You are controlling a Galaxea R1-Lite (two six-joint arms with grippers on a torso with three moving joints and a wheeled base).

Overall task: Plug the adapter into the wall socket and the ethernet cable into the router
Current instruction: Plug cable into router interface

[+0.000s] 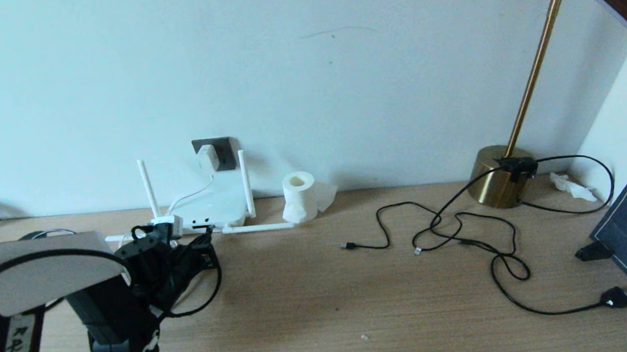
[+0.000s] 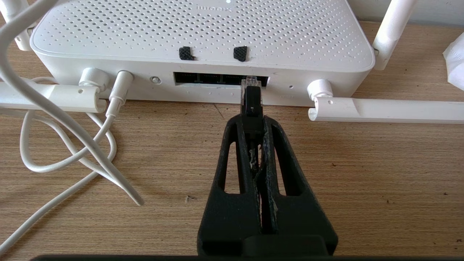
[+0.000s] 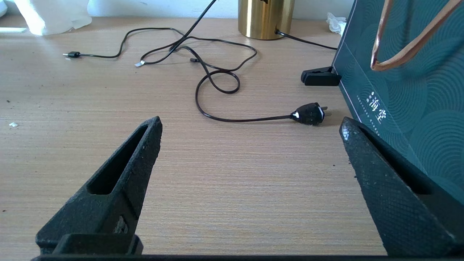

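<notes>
The left gripper (image 2: pixel 253 119) is low over the table (image 1: pixel 313 306), just in front of the router (image 2: pixel 203 32), and its jaws are clamped on the black plug of the ethernet cable (image 2: pixel 251 103). The clear tip of the plug is at the mouth of the last port in the dark row on the router's front; how deep it sits cannot be told. In the head view the cable makes a loop from the gripper (image 1: pixel 206 248) down over the table. The router (image 1: pixel 216 204) lies against the wall with two antennas upright and two laid flat along the table. The adapter (image 1: pixel 208 157) sits in the wall socket (image 1: pixel 223 150) right above the router, and its thin white cord goes down to the router and is plugged in beside the ports. The right gripper (image 3: pixel 250 123) hangs over a bare part of the table with its jaws wide apart, holding nothing; it does not appear in the head view. Ahead of it lie thin black cords (image 3: pixel 217 72), a lamp plug (image 3: pixel 308 113), the brass lamp base (image 3: pixel 264 18) and a dark bag (image 3: pixel 409 90). A paper roll (image 1: pixel 299 196) stands just to the right of the router.
</notes>
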